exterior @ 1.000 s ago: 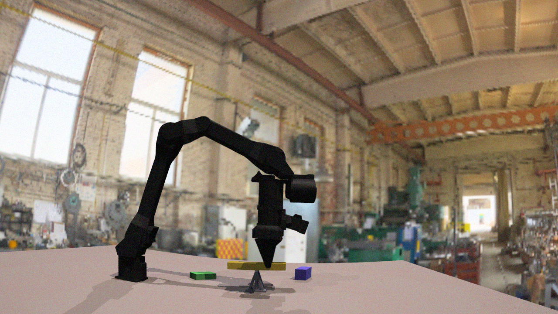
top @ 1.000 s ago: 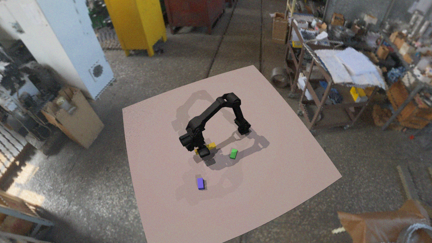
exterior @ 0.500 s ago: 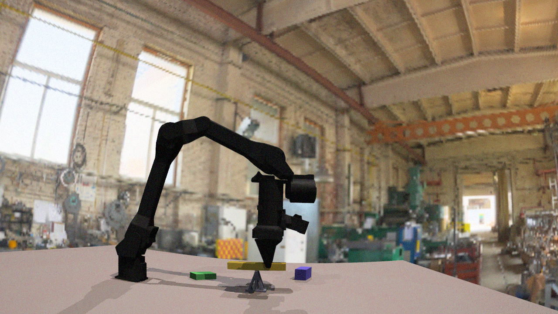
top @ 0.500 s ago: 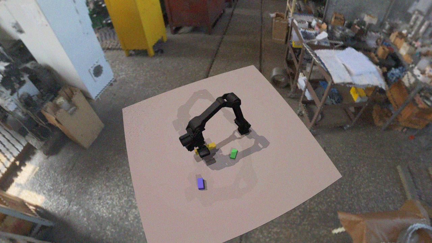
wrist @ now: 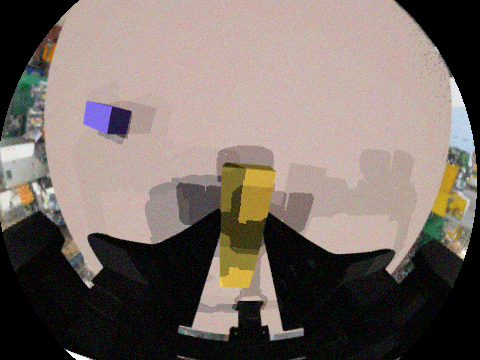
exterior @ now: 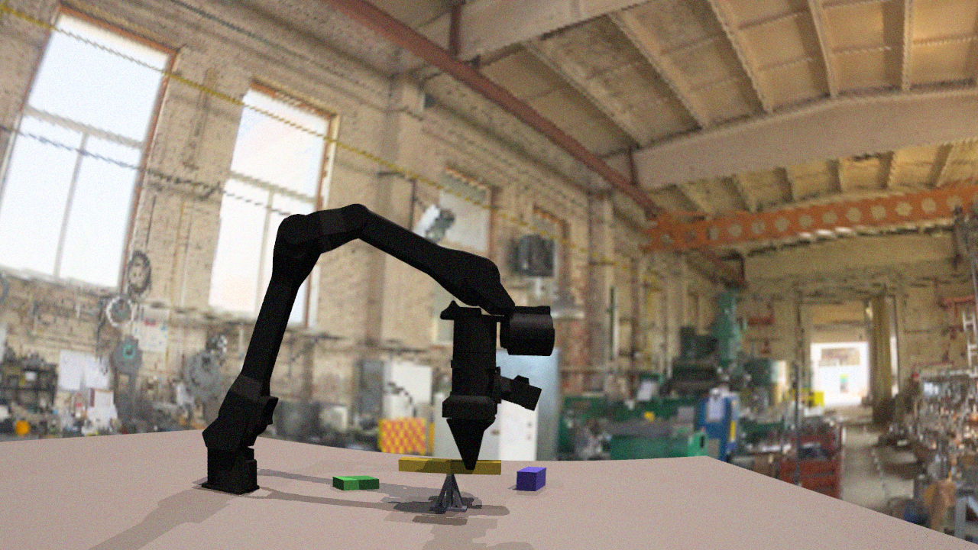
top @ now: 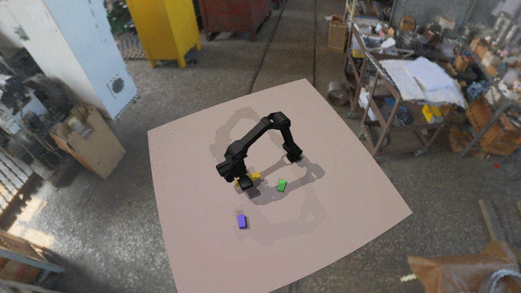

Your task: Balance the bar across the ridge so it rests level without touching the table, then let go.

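Observation:
The yellow bar (top: 256,175) (exterior: 418,464) (wrist: 257,192) looks close to level in the exterior view, clear of the table. My gripper (exterior: 469,464) (wrist: 242,215) points straight down and is shut on the bar, right of its middle in that view. The dark grey ridge (exterior: 449,496) stands on the table (exterior: 601,506) under the bar's middle. Its top meets or nearly meets the bar's underside; I cannot tell whether they touch. The ridge is hidden in the top view and I cannot make it out in the wrist view.
A green block (top: 281,184) (exterior: 355,483) lies on the table between the arm's base (top: 293,154) (exterior: 231,471) and the ridge in the exterior view. A purple block (top: 241,221) (exterior: 530,478) (wrist: 106,118) lies beyond the bar's other end in that view.

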Motion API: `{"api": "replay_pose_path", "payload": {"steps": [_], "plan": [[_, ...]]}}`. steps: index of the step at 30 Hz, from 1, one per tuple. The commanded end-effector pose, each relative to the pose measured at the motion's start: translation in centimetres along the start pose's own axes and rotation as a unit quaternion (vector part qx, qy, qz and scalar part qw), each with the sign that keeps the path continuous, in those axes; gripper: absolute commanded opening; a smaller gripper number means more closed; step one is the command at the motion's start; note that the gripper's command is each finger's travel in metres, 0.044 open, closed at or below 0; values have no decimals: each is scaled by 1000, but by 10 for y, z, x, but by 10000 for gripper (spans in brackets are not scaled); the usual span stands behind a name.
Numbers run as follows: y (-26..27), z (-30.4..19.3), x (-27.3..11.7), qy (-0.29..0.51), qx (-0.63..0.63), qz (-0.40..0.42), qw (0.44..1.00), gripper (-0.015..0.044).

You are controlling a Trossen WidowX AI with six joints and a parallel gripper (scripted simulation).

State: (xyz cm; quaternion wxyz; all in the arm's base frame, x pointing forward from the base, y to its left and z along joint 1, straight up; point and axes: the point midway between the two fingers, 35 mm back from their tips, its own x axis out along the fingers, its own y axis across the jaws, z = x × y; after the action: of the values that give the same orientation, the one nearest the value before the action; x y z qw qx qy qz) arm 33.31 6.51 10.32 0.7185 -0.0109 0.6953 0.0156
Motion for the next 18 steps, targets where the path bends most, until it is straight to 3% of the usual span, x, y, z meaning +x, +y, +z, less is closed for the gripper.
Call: {"api": "replay_pose_path", "payload": {"steps": [1,18], "plan": [[0,0,2,1,1,0,1000,0],[0,0,1,1,1,0,1000,0]]}}
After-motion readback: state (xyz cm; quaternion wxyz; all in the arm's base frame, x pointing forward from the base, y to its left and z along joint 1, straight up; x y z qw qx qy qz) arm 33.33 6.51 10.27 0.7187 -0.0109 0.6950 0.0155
